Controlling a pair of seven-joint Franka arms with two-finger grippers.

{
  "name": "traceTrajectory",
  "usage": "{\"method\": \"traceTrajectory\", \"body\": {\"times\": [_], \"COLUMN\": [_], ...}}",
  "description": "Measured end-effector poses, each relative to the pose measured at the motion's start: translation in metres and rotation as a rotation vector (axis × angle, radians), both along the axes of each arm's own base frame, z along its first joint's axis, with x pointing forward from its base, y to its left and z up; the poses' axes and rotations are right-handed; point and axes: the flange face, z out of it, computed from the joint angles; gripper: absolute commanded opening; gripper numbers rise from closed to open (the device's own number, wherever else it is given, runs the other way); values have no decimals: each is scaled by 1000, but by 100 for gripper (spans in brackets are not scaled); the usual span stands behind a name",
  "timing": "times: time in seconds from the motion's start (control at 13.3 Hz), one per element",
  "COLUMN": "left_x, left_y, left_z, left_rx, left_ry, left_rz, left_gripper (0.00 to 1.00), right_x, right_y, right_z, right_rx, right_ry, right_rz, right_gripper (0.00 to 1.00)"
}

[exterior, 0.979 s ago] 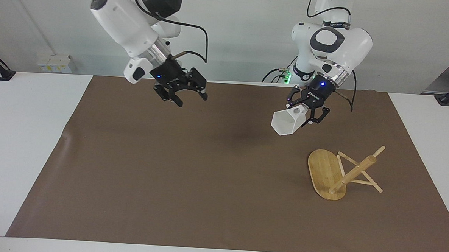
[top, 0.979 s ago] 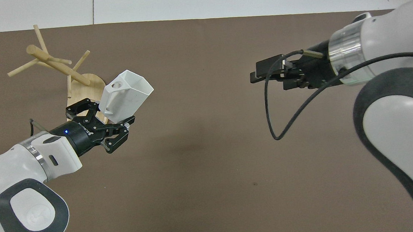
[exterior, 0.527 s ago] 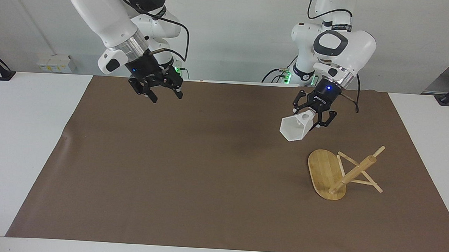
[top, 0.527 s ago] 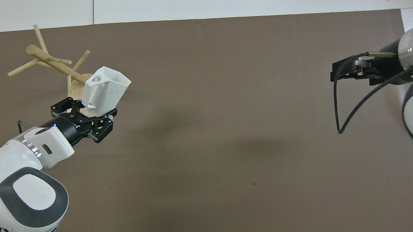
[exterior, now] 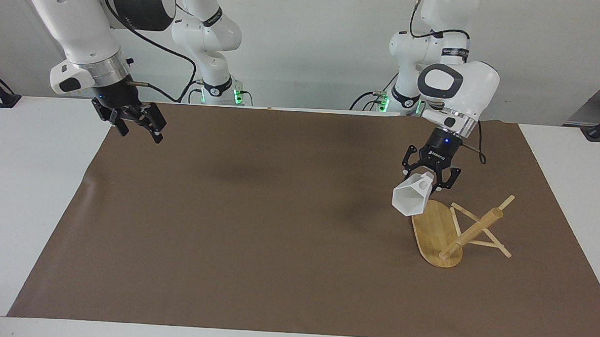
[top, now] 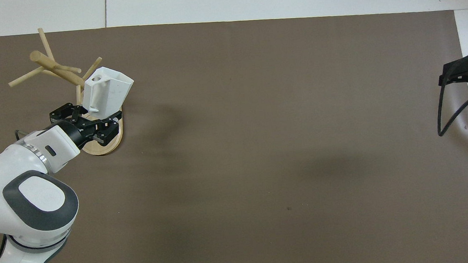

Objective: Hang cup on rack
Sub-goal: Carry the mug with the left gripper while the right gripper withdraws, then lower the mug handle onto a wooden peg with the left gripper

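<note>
Brown mat (exterior: 257,227) covers white table (exterior: 31,187). Rack (exterior: 459,231) stands on the mat at the left arm's end: light bamboo, flat oval base, thick round post, thin pegs branching off. Cup (exterior: 410,197) is small, matte white, faceted, tapering, with a blocky handle pierced by a round hole. Left gripper (exterior: 430,178) is clamped on the cup by the handle end, in the air over the rack base edge, cup tilted, mouth pointing toward mid-table. Key relation: the pegs lie just beside the cup, toward the left arm's table end; the handle hole must line up with a peg's long axis. Not yet hung. Right gripper (exterior: 139,126) is still moving away over the mat edge at its own end, fingers apart, holding nothing.
</note>
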Motion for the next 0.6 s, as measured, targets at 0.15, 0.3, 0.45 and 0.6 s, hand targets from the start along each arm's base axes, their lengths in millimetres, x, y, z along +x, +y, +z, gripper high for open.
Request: {"method": "traceTrajectory", "body": {"times": [0.15, 0.3, 0.45, 0.6], "left_x": [9, 14, 20, 23], "left_y": [2, 3, 8, 11], "left_z": [6, 11, 14, 11], "left_rx": [-10, -19, -47, -81], "left_ry": [-12, -19, -10, 15], "left_rz": [14, 25, 65, 110], "left_gripper": [0, 0, 0, 0], "right_x": [-2, -4, -5, -7], "right_y": [-9, -9, -9, -9], "right_z": [2, 5, 9, 12], "right_rx": [-22, -23, -23, -22], "right_ry": [1, -5, -11, -13], "right_rz": [4, 5, 5, 6], "right_gripper": [100, 100, 100, 100]}}
